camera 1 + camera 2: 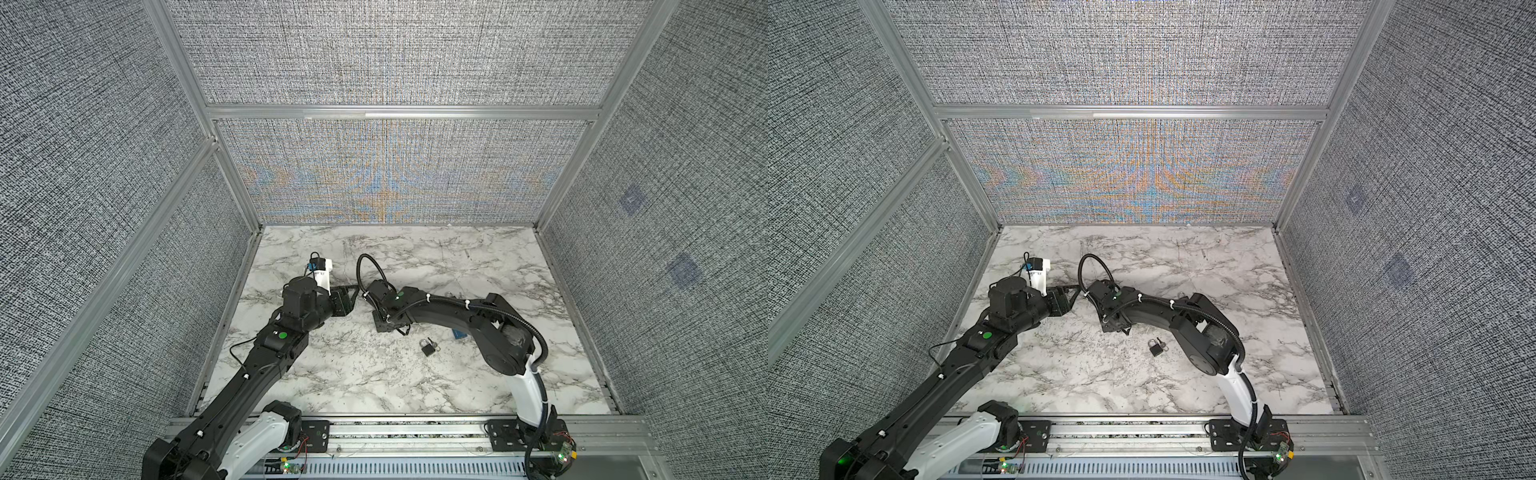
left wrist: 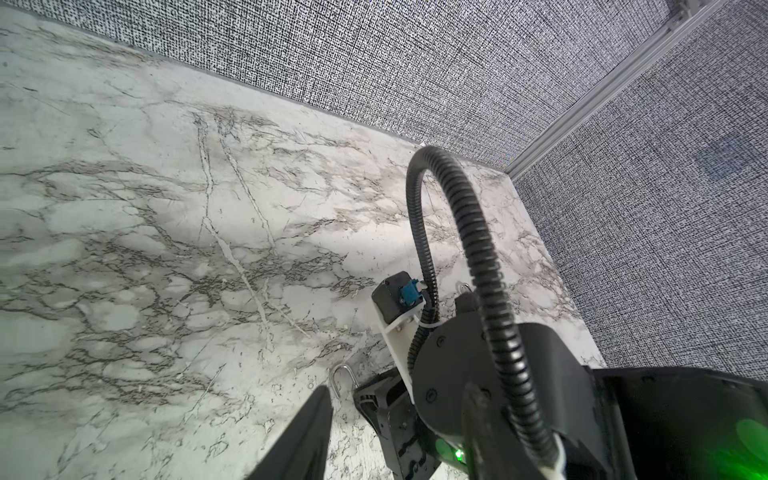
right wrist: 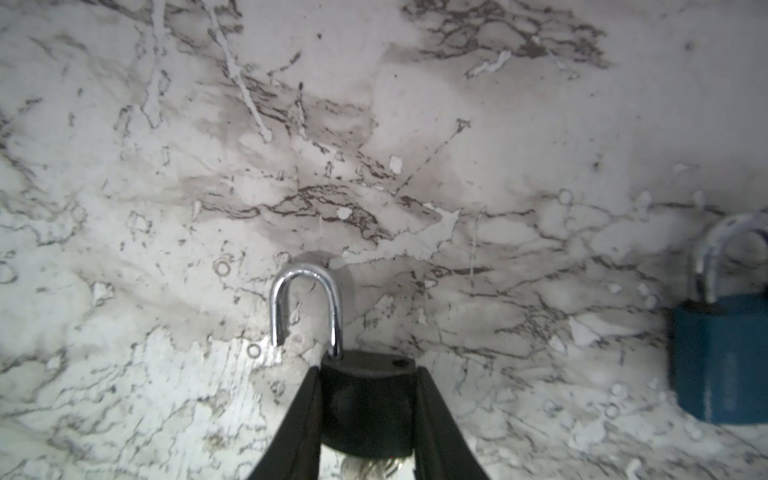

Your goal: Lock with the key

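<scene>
A black padlock [image 3: 368,399] with its silver shackle [image 3: 305,303] swung open sits between the fingers of my right gripper [image 3: 368,374], which is shut on the lock's body. A silvery key [image 3: 365,467] shows just under that body. In both top views this gripper [image 1: 382,324] is under its own wrist and the held lock is hidden. My left gripper [image 2: 398,390] stands open just left of the right one, nothing between its fingers [image 2: 309,428]. The shackle [image 2: 343,380] shows beside its fingertip. In a top view the left gripper [image 1: 352,293] nearly touches the right wrist.
A second black padlock [image 1: 428,347] with keys lies on the marble table [image 1: 353,374] in front of the right arm. A blue padlock [image 3: 719,357] lies well to the right of the held lock, partly hidden by the right arm [image 1: 459,334]. Fabric walls enclose the table on three sides.
</scene>
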{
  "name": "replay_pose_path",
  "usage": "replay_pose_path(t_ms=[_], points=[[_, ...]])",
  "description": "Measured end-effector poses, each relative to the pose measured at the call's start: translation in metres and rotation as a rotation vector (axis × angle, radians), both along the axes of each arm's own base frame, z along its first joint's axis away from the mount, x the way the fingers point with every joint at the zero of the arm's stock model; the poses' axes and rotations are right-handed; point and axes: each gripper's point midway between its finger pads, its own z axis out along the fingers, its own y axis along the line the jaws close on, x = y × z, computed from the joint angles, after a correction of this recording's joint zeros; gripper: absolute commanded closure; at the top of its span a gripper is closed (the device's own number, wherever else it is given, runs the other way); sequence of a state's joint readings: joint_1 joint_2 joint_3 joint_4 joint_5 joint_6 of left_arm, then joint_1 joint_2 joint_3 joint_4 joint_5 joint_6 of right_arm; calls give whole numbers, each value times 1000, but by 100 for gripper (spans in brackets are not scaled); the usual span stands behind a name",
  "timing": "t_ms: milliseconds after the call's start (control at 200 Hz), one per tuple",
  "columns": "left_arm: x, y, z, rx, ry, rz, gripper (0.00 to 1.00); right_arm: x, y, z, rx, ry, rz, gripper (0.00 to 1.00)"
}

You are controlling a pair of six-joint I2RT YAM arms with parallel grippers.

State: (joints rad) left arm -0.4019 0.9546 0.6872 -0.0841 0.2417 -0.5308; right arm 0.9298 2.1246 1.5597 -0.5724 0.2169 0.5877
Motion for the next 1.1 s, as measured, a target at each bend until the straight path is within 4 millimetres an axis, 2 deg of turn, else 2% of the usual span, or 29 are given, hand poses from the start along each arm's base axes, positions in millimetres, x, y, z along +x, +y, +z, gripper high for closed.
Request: replay_pose_path(t_ms=[160,345,645,890,1100], points=[[3,3,-5,14,6,11,49,1,-3,16,27,-15,5,73],[5,8,-19,25,41,26,49,0,-12,33,61,-26,3,73],[7,5,-35,11,95,11,48,-8,-23,60,129,-40,6,73],[1,-6,-53,-19,144,-50,45,-12,-22,90,195,-71,31,73],[-7,-33,-65,-114,188,-201,45,-15,-20,108,238,-88,46,72]])
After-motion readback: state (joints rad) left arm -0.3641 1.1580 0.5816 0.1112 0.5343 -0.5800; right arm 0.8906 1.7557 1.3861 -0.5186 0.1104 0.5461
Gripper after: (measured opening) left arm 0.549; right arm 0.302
